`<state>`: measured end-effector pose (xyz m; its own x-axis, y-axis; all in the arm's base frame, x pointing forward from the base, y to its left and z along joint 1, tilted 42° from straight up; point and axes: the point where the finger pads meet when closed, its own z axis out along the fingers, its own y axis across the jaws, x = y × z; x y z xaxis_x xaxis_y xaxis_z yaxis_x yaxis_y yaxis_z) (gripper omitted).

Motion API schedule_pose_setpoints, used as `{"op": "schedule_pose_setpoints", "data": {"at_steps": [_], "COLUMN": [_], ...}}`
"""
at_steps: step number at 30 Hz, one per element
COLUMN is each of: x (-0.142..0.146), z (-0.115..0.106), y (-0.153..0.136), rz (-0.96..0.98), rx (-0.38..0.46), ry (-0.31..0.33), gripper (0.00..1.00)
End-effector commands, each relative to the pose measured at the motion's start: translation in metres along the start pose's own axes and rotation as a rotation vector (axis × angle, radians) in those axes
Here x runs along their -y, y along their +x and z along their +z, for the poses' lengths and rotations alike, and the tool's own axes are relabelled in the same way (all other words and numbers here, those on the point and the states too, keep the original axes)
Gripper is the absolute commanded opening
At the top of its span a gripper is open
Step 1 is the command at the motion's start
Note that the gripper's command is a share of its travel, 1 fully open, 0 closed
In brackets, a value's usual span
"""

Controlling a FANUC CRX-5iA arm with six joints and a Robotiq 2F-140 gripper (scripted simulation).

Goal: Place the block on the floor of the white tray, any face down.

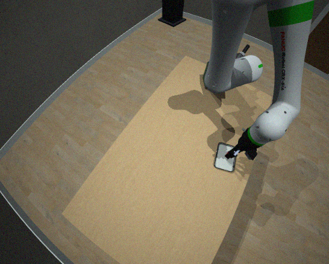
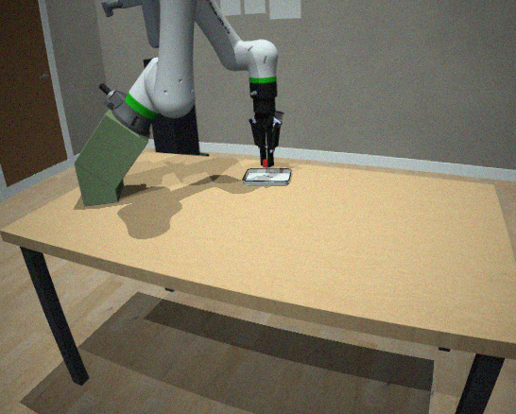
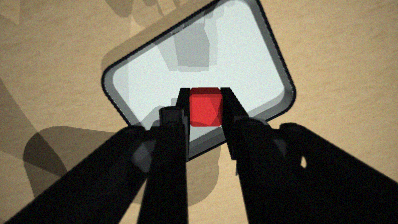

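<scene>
My gripper is shut on a small red block, which sits between the two black fingertips. In the wrist view the block hangs over the white tray, near its nearer rim. The tray is a small white rectangle with a dark rounded rim, lying flat on the table. In the exterior view the gripper points straight down and holds the red block a little above the tray. In the top view the block itself is hidden by the fingers.
The tray lies on a light wooden table. The arm's green base block stands near the middle of the table's left end. The arm's shadows fall across the table around the tray. A dark post stands on the floor beyond the table.
</scene>
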<state>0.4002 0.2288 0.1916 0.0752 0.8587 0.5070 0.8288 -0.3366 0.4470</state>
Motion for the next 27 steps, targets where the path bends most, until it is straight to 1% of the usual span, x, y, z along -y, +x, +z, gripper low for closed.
{"op": "schedule_pose_setpoints", "data": {"at_steps": [1,10,22,27], "x": [0.000,0.000,0.002,0.002], "z": [0.001,0.009,0.035,0.039], "y": [0.000,0.001,0.001,0.002], "rz": [0.000,0.000,0.000,0.000], "rx": [-0.001,0.001,0.001,0.001], "ry": [-0.001,0.000,0.000,0.000], "gripper": [0.10,0.10,0.10,0.10]}}
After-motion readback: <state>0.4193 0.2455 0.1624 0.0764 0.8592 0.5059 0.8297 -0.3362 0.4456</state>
